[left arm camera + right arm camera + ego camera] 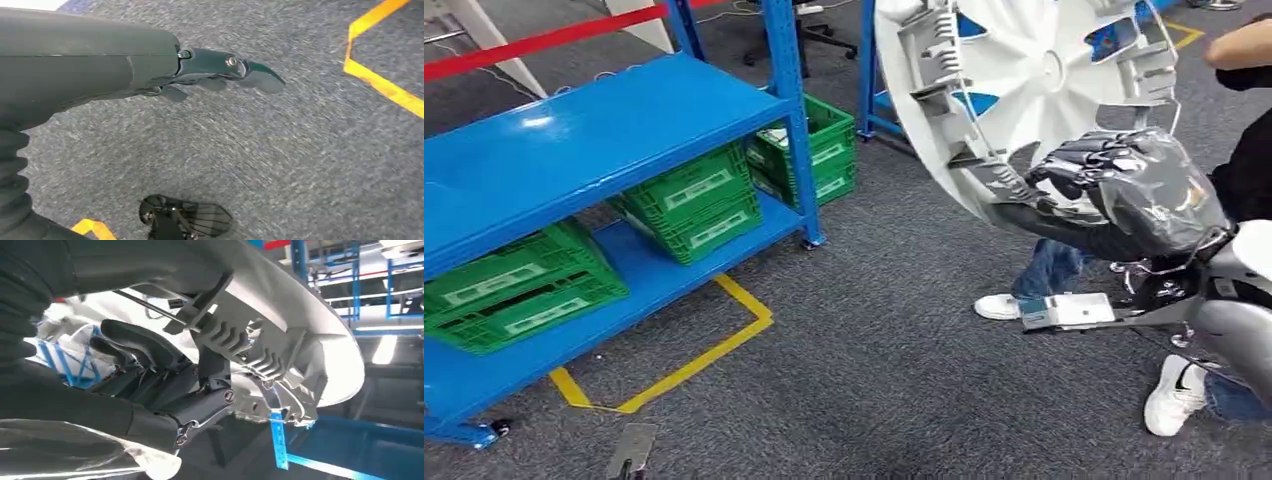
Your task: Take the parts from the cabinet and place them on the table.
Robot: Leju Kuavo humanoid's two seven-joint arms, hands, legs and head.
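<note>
A large white wheel cover (1024,90) with ribbed clips on its back is held up at the upper right of the head view. My right hand (1089,170) grips its lower rim, fingers curled over the edge. The right wrist view shows those dark fingers (150,347) wrapped on the wheel cover's rim (280,305) from close behind. The blue cabinet (594,130) stands at the left with a bare top shelf. My left hand (225,75) hangs above the grey carpet, holding nothing, fingers loosely extended.
Green crates (694,200) sit on the cabinet's lower shelf, with more (514,290) at the left and behind the post (819,150). Yellow floor tape (714,350) marks the carpet. A person in jeans and white shoes (1174,395) stands close at the right, an arm (1239,45) near the cover.
</note>
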